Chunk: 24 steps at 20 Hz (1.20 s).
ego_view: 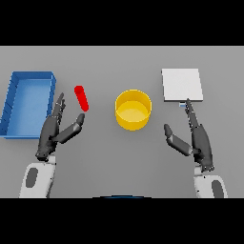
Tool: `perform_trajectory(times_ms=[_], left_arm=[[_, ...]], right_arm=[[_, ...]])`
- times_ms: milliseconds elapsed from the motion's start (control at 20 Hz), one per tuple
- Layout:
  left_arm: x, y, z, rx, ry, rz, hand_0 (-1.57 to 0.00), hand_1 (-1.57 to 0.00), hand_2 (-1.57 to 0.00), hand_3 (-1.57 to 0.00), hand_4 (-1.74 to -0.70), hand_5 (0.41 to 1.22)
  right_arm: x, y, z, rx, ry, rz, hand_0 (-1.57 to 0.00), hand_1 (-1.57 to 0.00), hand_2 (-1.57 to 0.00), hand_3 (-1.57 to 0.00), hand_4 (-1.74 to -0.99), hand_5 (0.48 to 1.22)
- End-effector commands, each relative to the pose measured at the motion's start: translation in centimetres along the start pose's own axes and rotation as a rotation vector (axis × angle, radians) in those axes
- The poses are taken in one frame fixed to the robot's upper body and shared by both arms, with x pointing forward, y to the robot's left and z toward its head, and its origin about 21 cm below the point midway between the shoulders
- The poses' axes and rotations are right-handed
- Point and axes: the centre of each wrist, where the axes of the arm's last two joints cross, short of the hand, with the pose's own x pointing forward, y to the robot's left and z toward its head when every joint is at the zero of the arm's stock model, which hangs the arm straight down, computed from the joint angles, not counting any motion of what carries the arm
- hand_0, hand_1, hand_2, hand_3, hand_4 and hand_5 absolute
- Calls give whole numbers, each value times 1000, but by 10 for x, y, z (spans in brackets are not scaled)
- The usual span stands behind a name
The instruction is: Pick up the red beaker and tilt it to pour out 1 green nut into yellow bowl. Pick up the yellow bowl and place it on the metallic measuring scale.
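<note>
both hands sit nearest the viewpoint, at the near side of the grey table [119, 157]. left hand [51, 132]: fingers straight and spread, thumb angled toward the red beaker [82, 98], holding nothing; the thumb tip is just beside the beaker's near side, contact cannot be confirmed. right hand [199, 139]: fingers straight, thumb apart, holding nothing; fingertips reach the near edge of the metallic measuring scale [182, 84]. red beaker: standing upright, between the blue tray [12, 102] and the yellow bowl [133, 109]. yellow bowl: upright at table centre, apart from both hands; contents not discernible. scale: pale square plate at far right. no brands, labels or writing legible on any item.
</note>
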Motion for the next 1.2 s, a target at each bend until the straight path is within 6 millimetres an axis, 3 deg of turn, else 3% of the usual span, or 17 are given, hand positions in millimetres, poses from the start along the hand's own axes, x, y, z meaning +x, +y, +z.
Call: perform_trajectory(times_ms=[0, 500, 750, 1150], left_arm=[[-2, 1, -4, -4, -11, -3, 1, 1, 1, 1, -1116, 627], [-22, -6, -68, 8, 15, -8, 1, 1, 1, 1, -1175, 635], [-32, -17, -87, 5, -7, -36, 1, 1, 1, 1, -1221, 643], [-26, -33, -116, -5, -40, -80, 1, 1, 1, 1, -1259, 684]], right_arm=[[2, -2, 0, -3, -12, -11, 1, 1, 1, 1, -1143, 650], [-1, -3, -5, 10, -8, -57, 1, 1, 1, 1, -1233, 666], [2, -2, -6, 7, -11, -47, 1, 1, 1, 1, -1247, 675], [-1, -3, 2, 3, -18, -65, 1, 1, 1, 1, -1261, 690]])
